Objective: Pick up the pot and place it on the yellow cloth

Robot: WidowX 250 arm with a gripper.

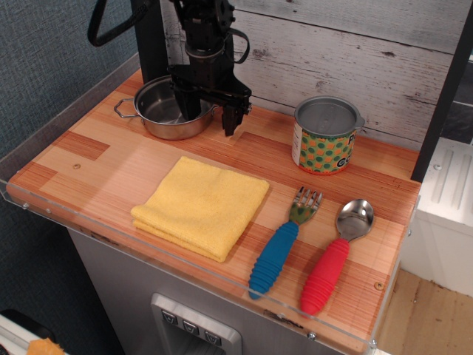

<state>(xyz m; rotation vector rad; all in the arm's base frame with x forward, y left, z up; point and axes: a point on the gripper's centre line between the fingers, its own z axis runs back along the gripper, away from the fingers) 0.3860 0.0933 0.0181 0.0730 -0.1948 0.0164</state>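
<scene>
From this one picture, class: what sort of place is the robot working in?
Probably a toy kitchen set: a small wooden counter holds a steel pot, a printed can and chunky-handled fork and spoon, before a plank wall.

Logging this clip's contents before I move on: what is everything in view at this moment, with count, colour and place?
pot: 1, shiny steel, back left of the table, one gripper finger inside its right rim
cloth: 1, yellow, folded, front centre-left of the table, nothing on it
can: 1, green-and-orange dotted label, grey lid, back right
fork: 1, blue handle, front, right of the cloth
spoon: 1, red handle, front, right of the fork
table: 1, striped wood with a clear edge guard
wall: 1, whitewashed planks, behind the table
gripper: 1, black, open, straddling the pot's right rim, one finger inside and one outside
</scene>
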